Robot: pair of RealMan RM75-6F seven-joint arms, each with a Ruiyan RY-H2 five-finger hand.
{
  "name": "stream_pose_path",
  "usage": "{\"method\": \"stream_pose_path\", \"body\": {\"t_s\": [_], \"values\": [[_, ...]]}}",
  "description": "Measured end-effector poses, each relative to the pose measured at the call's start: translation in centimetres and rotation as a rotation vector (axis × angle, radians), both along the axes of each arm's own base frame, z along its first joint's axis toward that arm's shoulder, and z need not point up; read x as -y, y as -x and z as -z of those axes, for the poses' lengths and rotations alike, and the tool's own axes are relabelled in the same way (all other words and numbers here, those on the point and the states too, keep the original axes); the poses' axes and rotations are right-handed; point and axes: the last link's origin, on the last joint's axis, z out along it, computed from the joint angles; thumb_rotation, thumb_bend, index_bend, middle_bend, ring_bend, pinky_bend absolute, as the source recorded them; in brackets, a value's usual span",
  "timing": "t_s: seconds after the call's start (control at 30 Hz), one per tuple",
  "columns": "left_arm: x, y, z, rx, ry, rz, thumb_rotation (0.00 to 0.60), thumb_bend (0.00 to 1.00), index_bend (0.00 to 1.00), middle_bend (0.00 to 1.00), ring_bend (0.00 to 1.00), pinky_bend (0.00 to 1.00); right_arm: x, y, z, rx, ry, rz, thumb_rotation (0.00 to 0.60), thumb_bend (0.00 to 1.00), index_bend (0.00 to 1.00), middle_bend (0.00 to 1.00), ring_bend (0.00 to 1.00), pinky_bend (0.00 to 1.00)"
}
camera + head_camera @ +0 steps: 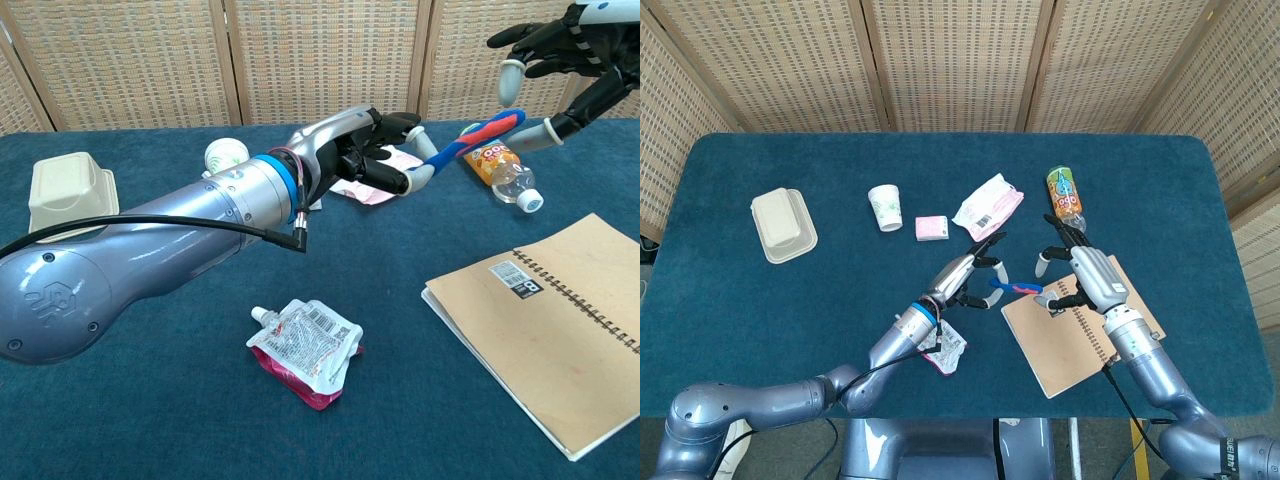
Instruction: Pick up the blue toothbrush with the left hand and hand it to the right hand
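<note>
My left hand [965, 278] [362, 148] holds the blue and red toothbrush [1015, 288] [472, 141] by its head end, lifted above the table and pointing toward my right. My right hand [1080, 276] [562, 62] hovers open just beyond the brush's far end, its fingers spread around the tip without closing on it. In the chest view the brush tip lies between the right hand's thumb and fingers.
A brown spiral notebook [1080, 335] lies under the right hand. Behind are a drink bottle [1066, 200], a pink-white packet [988, 205], a small pink box [931, 228], a paper cup [885, 208] and a beige clamshell box [783, 225]. A red pouch [305, 349] lies under my left forearm.
</note>
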Motion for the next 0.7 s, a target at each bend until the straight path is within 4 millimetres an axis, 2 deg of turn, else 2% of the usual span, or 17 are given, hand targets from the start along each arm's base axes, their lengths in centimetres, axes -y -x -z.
{"method": "stream_pose_path", "body": {"t_s": [0.7], "values": [[-0.01, -0.27, 0.09, 0.015, 0.028, -0.025, 0.600, 0.48, 0.78, 0.00, 0.00, 0.00, -0.45, -0.14, 0.32, 0.018, -0.014, 0.007, 0.600, 0.41, 0.62, 0.00, 0.00, 0.00]]}}
